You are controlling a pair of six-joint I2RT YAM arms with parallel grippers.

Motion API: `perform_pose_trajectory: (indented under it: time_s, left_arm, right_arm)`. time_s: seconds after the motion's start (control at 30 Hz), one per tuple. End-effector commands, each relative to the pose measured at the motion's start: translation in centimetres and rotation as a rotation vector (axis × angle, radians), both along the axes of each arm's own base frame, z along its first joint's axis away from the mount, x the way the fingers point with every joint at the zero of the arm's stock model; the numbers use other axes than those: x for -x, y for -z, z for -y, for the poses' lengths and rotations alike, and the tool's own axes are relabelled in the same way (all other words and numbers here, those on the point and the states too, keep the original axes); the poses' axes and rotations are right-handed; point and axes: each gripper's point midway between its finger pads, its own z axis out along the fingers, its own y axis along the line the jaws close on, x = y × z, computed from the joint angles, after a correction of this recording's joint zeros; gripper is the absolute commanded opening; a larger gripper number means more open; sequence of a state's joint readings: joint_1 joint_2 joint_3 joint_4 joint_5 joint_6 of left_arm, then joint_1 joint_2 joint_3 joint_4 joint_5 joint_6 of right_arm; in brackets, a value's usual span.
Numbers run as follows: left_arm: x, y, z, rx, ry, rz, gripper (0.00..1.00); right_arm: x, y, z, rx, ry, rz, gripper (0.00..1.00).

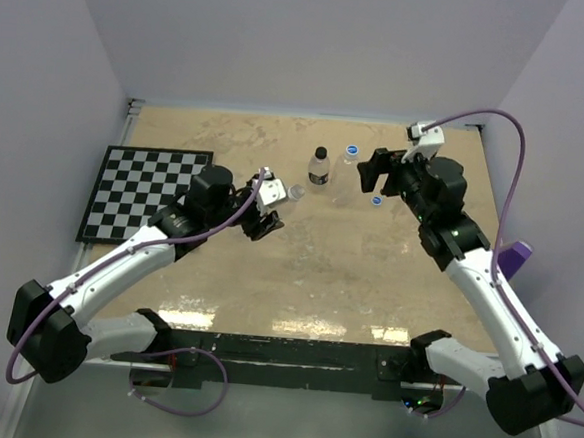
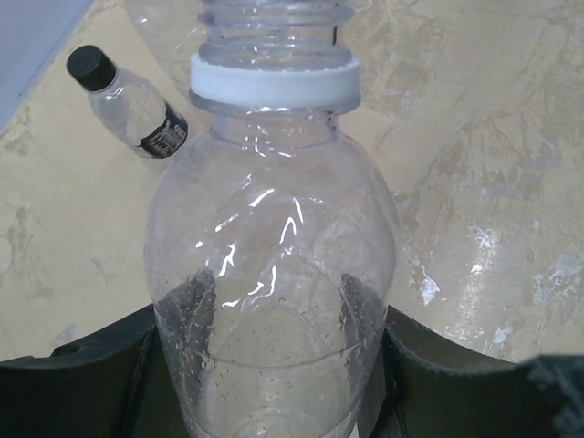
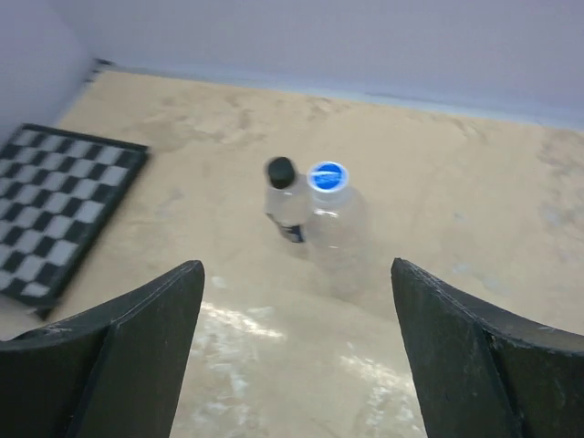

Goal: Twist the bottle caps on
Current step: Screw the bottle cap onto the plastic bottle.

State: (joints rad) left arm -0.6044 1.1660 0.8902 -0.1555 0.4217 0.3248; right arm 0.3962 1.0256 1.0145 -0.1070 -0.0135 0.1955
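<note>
Your left tool (image 2: 272, 365) was clamped on the body of a clear plastic bottle with a white neck ring (image 2: 274, 228), mouth uncapped. Your right tool (image 3: 294, 347) stood wide, holding nothing, above the tan marbled surface (image 3: 474, 228). Ahead of it stood a small clear bottle with a black cap (image 3: 285, 196), touching or just beside a clear bottle with a blue cap (image 3: 328, 205); couldn't tell which. Another blue round cap (image 1: 377, 200) showed near the right tool in the top view.

Bright even light, glare on table (image 1: 298, 280) nr front, rt wrist view blurred
</note>
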Motion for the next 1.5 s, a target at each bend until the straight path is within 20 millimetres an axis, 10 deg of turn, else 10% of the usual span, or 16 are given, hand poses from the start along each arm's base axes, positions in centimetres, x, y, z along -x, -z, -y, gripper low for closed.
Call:
perform_pose_trajectory:
  time_s: [0.0, 0.2, 0.53, 1.17, 1.47]
  left_arm:
    - [-0.6, -2.3, -1.6, 0.029, -0.114, 0.035, 0.43]
    - [-1.7, -1.8, -2.4, 0.004, -0.191, 0.041, 0.43]
    - [-2.0, -2.2, -3.0, 0.007, -0.227, 0.061, 0.43]
    - [-1.9, -2.0, -2.9, 0.003, -0.219, 0.061, 0.42]
    - [-1.9, -2.1, -2.9, 0.002, -0.215, 0.065, 0.42]
  right_arm:
    - [-3.8, 6.5, 5.4, 0.169, 0.251, -0.189, 0.9]
    - [-8.2, 13.7, 8.7, 0.275, 0.329, -0.378, 0.9]
    - [-10.9, 21.8, 7.7, 0.341, 0.218, -0.56, 0.77]
    - [-12.3, 28.1, 7.7, 0.383, 0.178, -0.69, 0.43]
    - [-12.3, 29.4, 7.1, 0.377, 0.134, -0.721, 0.47]
